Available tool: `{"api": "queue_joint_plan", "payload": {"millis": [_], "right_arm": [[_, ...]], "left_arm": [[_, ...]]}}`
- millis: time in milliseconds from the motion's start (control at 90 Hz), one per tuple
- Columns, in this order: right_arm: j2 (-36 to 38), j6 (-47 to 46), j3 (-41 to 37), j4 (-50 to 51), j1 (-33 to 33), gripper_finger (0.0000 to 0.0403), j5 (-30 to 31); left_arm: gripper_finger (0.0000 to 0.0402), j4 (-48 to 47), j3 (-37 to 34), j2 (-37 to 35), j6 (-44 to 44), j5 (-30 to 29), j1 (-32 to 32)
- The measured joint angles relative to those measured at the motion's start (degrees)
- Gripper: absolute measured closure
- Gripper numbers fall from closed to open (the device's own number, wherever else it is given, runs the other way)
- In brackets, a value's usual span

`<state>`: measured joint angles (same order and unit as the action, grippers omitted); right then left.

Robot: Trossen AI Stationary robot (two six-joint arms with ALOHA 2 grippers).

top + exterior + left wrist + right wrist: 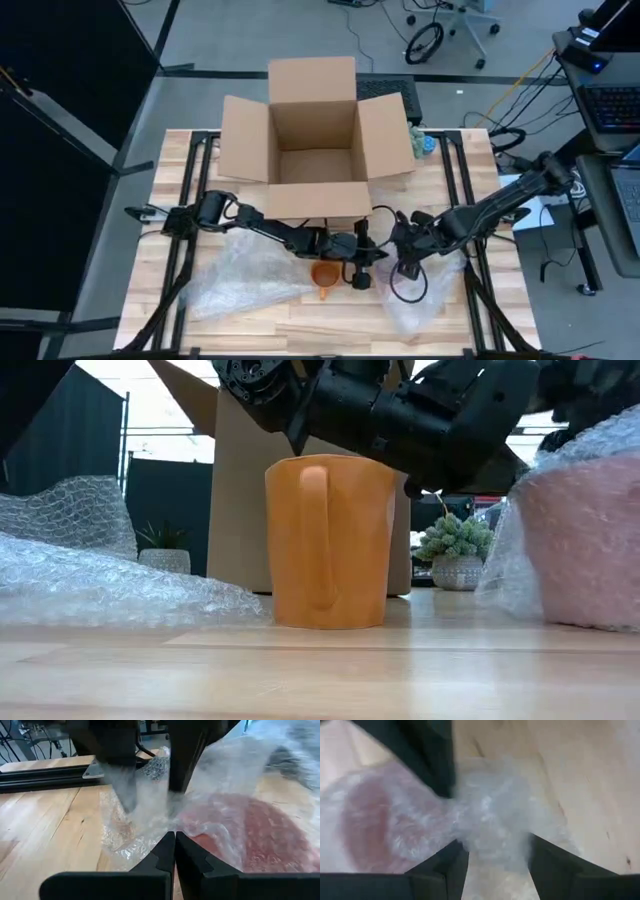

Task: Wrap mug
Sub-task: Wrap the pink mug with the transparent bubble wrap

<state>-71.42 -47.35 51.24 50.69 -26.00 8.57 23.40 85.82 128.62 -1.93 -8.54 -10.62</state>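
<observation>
A pink-red mug (245, 830) lies on the table under a sheet of clear bubble wrap (235, 765), right of centre. In the low view it shows as a wrapped pink bulk (590, 540). My left gripper (175, 845) reaches in from the table's left and is shut on the wrap beside the mug. My right gripper (495, 855) comes from the right and stands open, with a bunch of the wrap (490, 810) between its fingers. An orange mug (323, 277) stands upright and bare, just left of both grippers. My left gripper pinches a crumpled edge of the bubble wrap (150, 840) between its two shut fingers, right beside the pink-red mug. The fingers come low, from the table's left. The wrap rises slack from the hold and drapes over the mug, which rests on the table. My right gripper has a bunch of the wrap between its open fingers; I cannot tell whether they touch it.
An open cardboard box (315, 140) stands at the back centre. A second, loose sheet of bubble wrap (240, 275) lies at the front left. A small potted plant (425, 143) stands right of the box. A black cable loop (408, 285) lies near the wrapped mug.
</observation>
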Motion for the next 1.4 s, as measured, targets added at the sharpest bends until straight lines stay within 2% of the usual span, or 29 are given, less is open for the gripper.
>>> {"api": "queue_joint_plan", "payload": {"millis": [300,722,933,1033,1178,1400], "right_arm": [[-2.5,-4.03,0.58,-1.76,-2.26,0.0232,0.3],[-14.59,-3.98,0.58,-1.76,-3.39,0.0232,1.92],[-13.53,-3.61,0.58,-2.18,-3.45,0.0232,2.23],[-12.65,-3.82,0.54,-2.47,-3.39,0.0232,2.07],[-12.52,-3.85,0.44,-2.47,-3.37,0.0232,2.24],[-12.52,-3.58,0.44,-4.02,-3.37,0.0232,2.33]], "left_arm": [[0.0402,0.03,0.0,-0.02,0.02,0.0,0.06],[0.0402,-1.25,0.0,-2.38,-0.36,0.28,-0.6],[0.0402,-1.99,-0.11,-4.35,-0.39,0.05,-1.76],[0.0402,-1.13,-0.03,-4.63,0.09,2.75,-2.31],[0.0402,1.88,0.07,-3.92,0.05,6.33,-3.2],[0.0402,2.39,0.12,-1.61,1.41,6.34,-1.91]]}}
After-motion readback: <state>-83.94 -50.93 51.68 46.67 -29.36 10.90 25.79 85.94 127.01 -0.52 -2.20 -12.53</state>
